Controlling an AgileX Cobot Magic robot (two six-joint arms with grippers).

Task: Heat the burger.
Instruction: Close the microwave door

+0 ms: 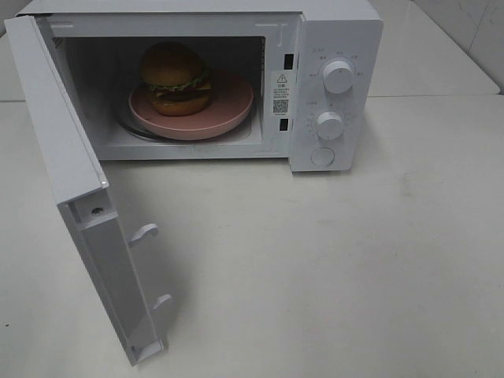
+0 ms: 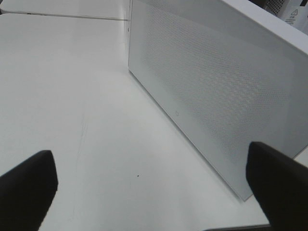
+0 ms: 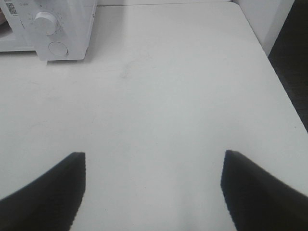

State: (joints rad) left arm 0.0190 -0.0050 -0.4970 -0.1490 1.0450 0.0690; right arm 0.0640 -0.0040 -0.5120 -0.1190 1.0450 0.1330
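While the door (image 1: 71, 173) of the microwave (image 1: 339, 31) stands wide open, we see the burger (image 1: 176, 77) sitting on the pink plate (image 1: 228, 106) inside it. Our left tool (image 2: 154, 187) is spread wide near the door's outer side, holding nothing. Our right tool (image 3: 154, 187) is spread wide too, holding nothing, over the white desk (image 1: 331, 268).

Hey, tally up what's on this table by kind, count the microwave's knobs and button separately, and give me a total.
Microwave: 1
Burger: 1
Pink plate: 1
Knobs: 2
Round button: 1
Total: 6
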